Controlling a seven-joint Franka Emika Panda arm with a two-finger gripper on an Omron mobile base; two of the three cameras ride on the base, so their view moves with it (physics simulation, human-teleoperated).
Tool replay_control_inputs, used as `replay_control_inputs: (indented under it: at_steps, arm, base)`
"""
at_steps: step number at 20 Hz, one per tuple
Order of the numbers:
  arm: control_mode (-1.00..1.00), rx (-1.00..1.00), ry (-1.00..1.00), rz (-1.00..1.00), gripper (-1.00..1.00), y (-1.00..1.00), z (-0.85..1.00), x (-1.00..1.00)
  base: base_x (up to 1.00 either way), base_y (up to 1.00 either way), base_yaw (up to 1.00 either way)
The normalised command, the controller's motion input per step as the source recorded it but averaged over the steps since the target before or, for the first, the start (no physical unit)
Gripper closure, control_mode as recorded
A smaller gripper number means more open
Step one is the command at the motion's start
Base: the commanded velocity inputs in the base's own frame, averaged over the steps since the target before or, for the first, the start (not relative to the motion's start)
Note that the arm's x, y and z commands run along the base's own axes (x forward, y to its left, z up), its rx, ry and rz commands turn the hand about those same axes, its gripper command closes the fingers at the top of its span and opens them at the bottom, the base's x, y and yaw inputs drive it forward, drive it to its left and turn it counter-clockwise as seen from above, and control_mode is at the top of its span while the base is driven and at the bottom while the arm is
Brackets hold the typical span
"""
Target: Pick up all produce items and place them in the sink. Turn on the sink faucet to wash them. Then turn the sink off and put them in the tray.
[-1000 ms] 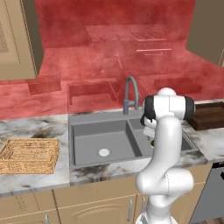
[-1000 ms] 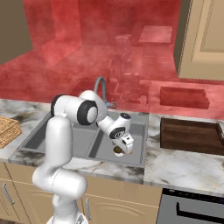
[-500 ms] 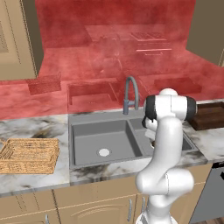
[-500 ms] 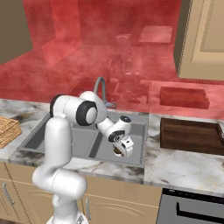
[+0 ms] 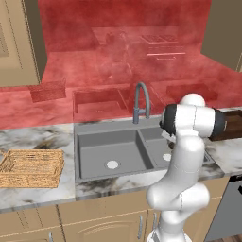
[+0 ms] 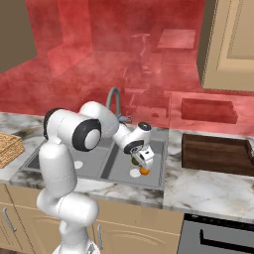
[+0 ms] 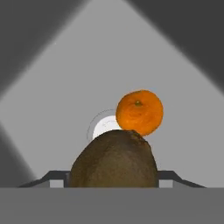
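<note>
Since a moment ago gripper (image 6: 141,163) has risen higher, clenched on brown produce (image 7: 113,159), directly above drain (image 7: 104,126), orange (image 7: 139,112) just beside.

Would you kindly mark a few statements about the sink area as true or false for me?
1. The orange fruit lies in the sink beside a drain. True.
2. The brown fruit sits in the wicker basket. False: it is at the hand, over the sink's right basin.
3. The basket is on the counter left of the sink. True.
4. Water is pouring from the faucet. False: no water shows.
5. The dark wooden board lies inside the sink. False: it rests on the counter to the right.
</note>
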Motion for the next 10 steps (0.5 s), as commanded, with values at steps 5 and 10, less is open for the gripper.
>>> replay_control_inputs:
  at_steps: [5, 10]
  arm:
    - [-1.0, 0.0, -0.2, 0.0, 1.0, -0.62, 1.0, -0.34]
    - [-1.0, -0.07, -0.16, -0.01, 1.0, -0.81, 1.0, -0.28]
  base:
    - [0.0, 0.0, 0.0]
    - [0.0, 0.0, 0.0]
